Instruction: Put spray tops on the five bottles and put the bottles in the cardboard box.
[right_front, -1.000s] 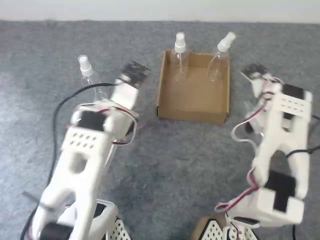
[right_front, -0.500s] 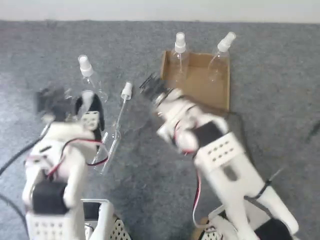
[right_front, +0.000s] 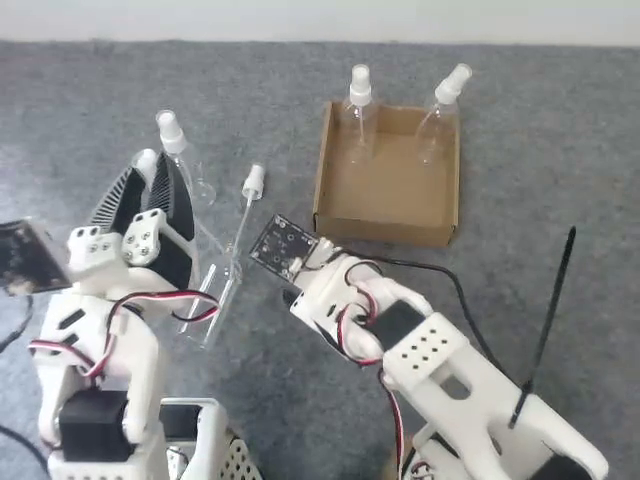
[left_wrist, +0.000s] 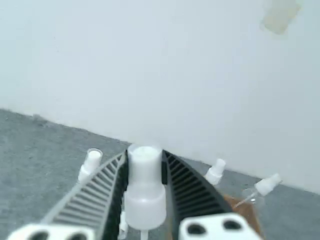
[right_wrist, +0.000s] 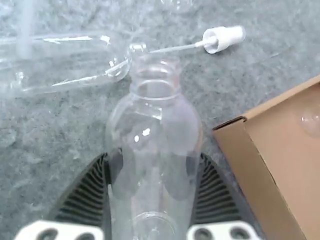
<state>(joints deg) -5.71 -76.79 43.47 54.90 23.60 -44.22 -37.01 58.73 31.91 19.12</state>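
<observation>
Holding a spray top (left_wrist: 145, 195) in the left gripper (left_wrist: 144, 156), left of the cardboard box (right_front: 385, 232). Gripping an uncapped bottle (right_wrist: 150, 110) in the right gripper (right_wrist: 153, 157), seemingly beside the box's near-left corner.

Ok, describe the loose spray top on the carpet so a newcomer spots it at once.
Start at the cardboard box; on the carpet beside its wall nearest the left arm lies the spray top, white head with a thin tube. Unlike the other tops, it sits on no bottle and in no fingers.
</observation>
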